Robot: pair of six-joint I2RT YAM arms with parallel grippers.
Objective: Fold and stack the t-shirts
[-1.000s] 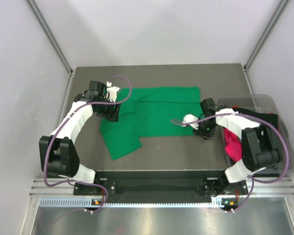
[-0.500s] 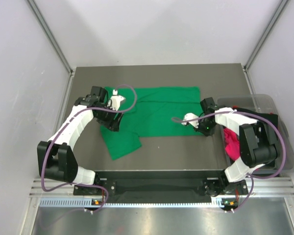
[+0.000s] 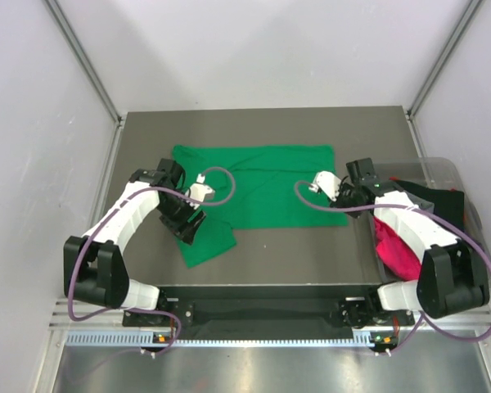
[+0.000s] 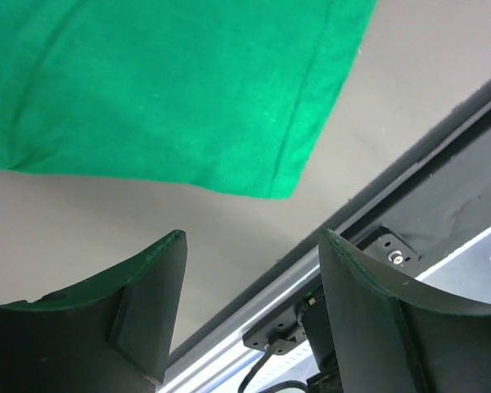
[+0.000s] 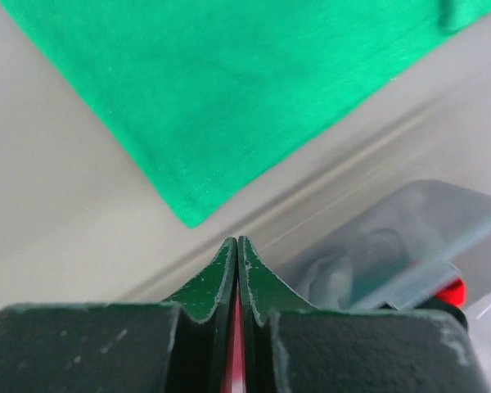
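- The green t-shirt lies spread flat across the middle of the surface. Its long side runs left to right, and one flap of it trails toward the near-left corner.
- Off the right edge sits a translucent bin holding a magenta t-shirt and a black t-shirt. Those look like the ones waiting their turn.
- From where I stand this looks like the start of the folding: the green one is laid out but not squared up, and nothing is stacked yet.
- The left tool hangs over that near-left flap with its jaws wide apart and nothing between them.
- The right tool is by the shirt's right side with its jaws pressed together. I can see no cloth caught in them.
- Next, I'd guess, the left tool has to come down and pinch the flap's hem. The right tool would need to open before it can take a corner, so both can lift and carry the cloth over together.
- Only the overhead view shows the whole shirt, both arms and the bin's contents.
- The left wrist view adds the stitched hem at the flap's corner, clear of the jaws, and an edge of the surface beyond it.
- The right wrist view shows the shirt's corner lying ahead of the shut tips, not touching them. The bin's wall is off to one side.
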